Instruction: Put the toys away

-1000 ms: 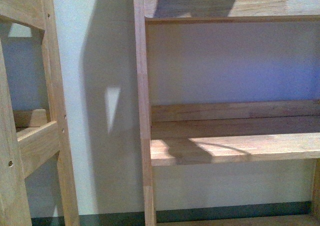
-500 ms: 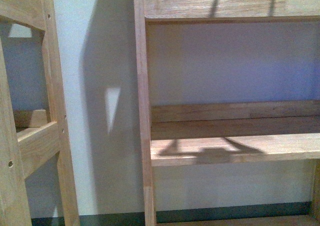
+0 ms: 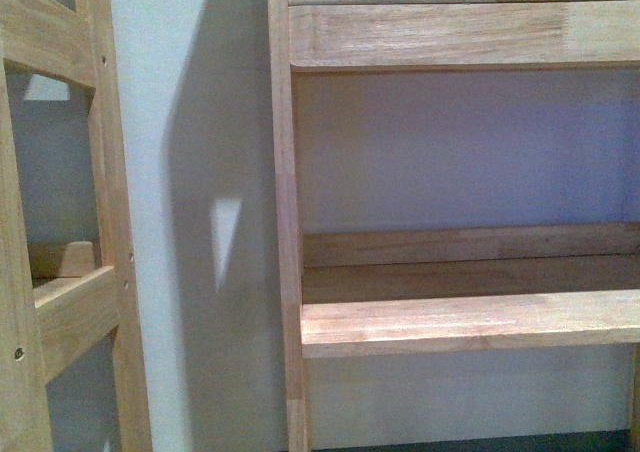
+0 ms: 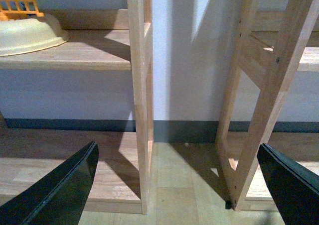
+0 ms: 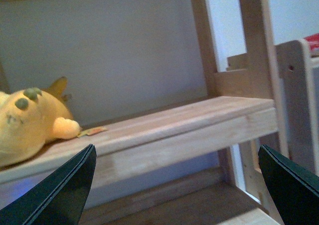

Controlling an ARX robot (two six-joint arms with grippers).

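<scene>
I face a shelf unit (image 3: 460, 317) standing against the wall (image 3: 190, 172), with a second wooden frame (image 3: 70, 302) to its left and a strip of wall between them. On the unit's upper shelf (image 5: 189, 125) the plush toy (image 5: 30, 123) lies on its side, with a small tag (image 5: 91, 131) on the board just beside it. My left wrist camera shows a basin (image 4: 27, 33) resting on a shelf board, a small fence-like toy (image 4: 20, 7) behind it.
</scene>
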